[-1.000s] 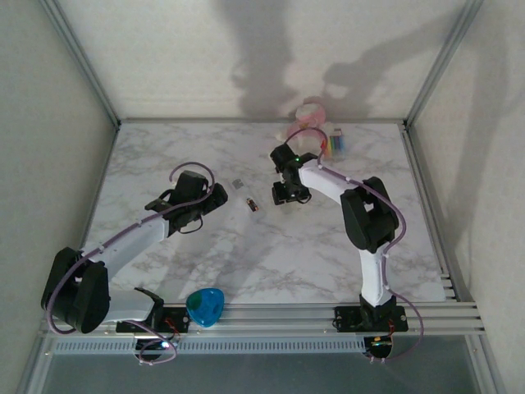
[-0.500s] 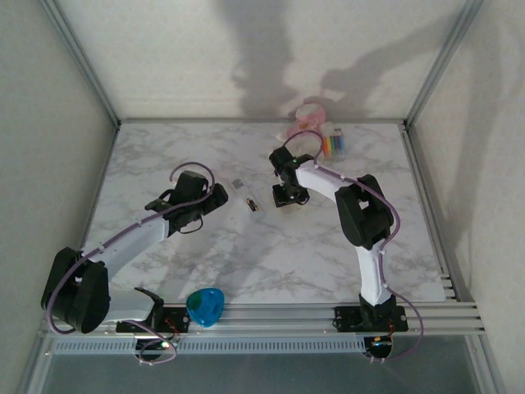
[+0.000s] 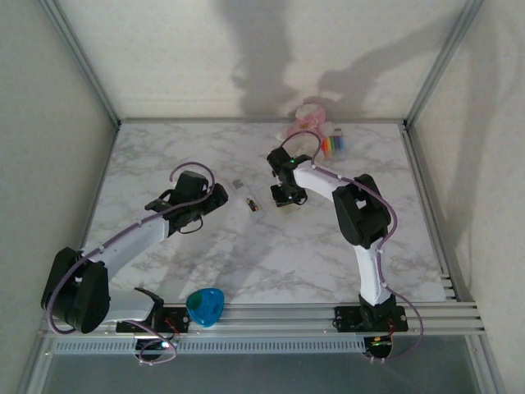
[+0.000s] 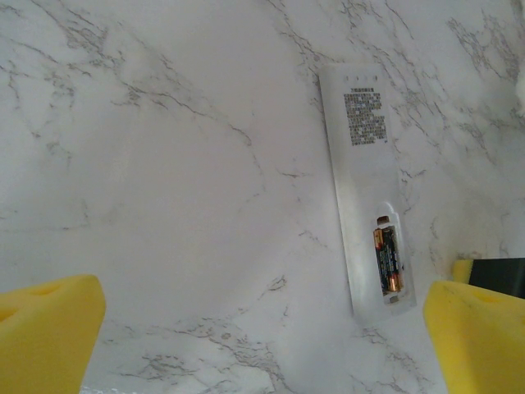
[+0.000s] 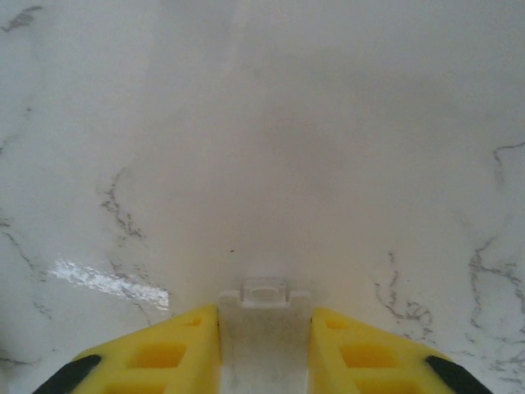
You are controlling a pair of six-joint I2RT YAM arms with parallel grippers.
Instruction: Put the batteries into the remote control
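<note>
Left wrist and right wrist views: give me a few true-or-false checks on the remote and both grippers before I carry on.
1. The remote control lies back side up with its battery bay uncovered. True.
2. The bay is empty. False: a dark battery with an orange end lies in it.
3. The left gripper is shut. False: its yellow fingers stand wide apart above the marble, gripping nothing.
4. The right gripper has a flat white piece with a small tab between its fingers. True: the piece fills the gap from one finger to the other.
</note>
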